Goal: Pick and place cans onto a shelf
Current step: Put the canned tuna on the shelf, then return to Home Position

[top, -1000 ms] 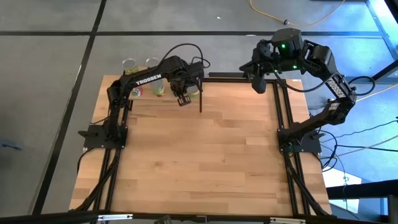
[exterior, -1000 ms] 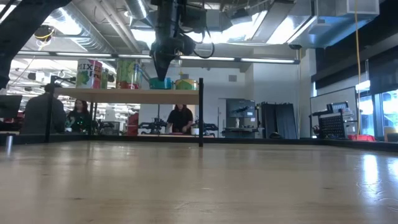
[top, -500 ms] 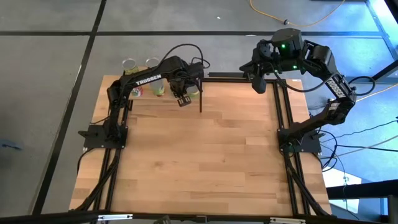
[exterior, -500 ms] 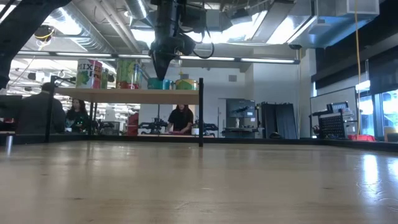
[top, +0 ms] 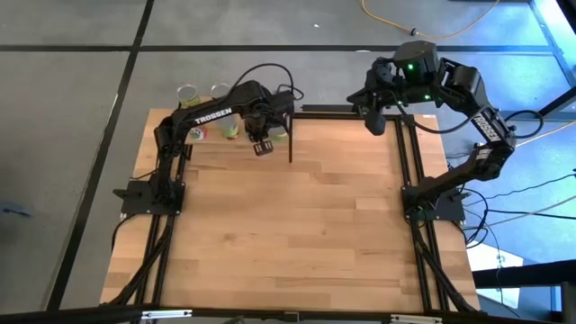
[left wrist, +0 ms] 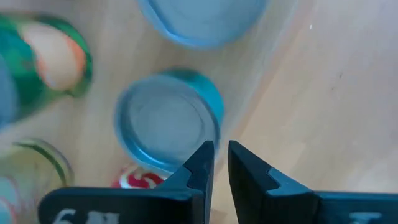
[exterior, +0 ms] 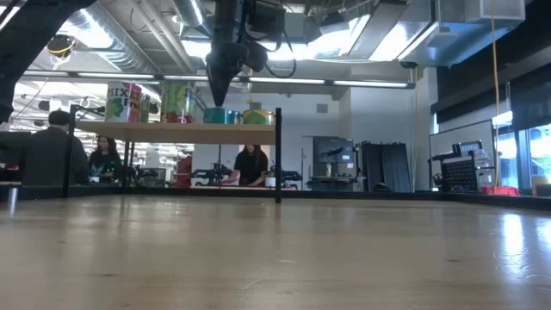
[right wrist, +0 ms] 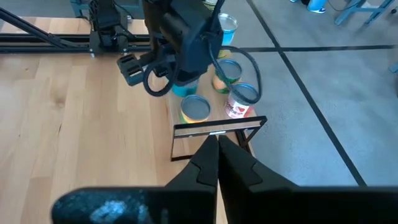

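The shelf (exterior: 172,132) stands at the table's far left, a light-wood board on thin black posts. Several cans stand upright on their bases on it: a white-labelled one (exterior: 125,102), a green one (exterior: 178,102), a teal one (exterior: 220,115) and a yellow-green one (exterior: 256,116). My left gripper (top: 262,145) hangs just above the shelf beside the teal can (left wrist: 168,121), with its fingers (left wrist: 221,163) slightly open and empty. My right gripper (top: 373,121) is shut and empty, raised over the table's far right edge.
Two more cans (top: 187,93) (top: 220,90) show beyond the table's far edge. Black frame rails (top: 409,171) run along the table's right side. People sit and stand in the room behind the shelf (exterior: 52,155). Bare tabletop (top: 297,225) spreads over the near half.
My left gripper has shifted slightly toward the table's left edge and risen a little above the shelf, so more of the teal can shows. The cans have stayed in place.
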